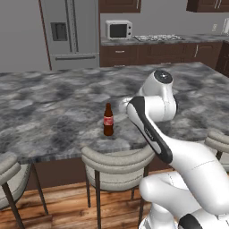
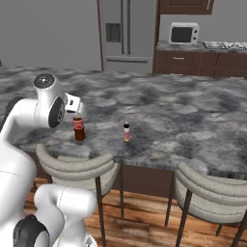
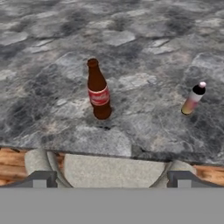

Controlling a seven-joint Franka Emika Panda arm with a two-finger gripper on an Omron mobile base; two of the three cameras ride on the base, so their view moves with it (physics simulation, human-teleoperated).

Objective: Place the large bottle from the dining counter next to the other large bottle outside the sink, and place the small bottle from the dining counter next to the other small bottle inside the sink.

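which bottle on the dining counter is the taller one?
The dark brown cola-style bottle with the red label. The other, the small bottle, is slim, pale-capped, orange-yellow below, and stands much shorter.

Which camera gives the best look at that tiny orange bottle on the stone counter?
The hand view: the small bottle stands unobstructed there, cap and orange lower part plain. The right base view shows it much smaller, right of the large bottle.

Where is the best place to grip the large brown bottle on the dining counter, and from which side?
Probably the labelled body of the large bottle, from the stool side. It stands upright, well apart from the small bottle, and the open pincer already faces it.
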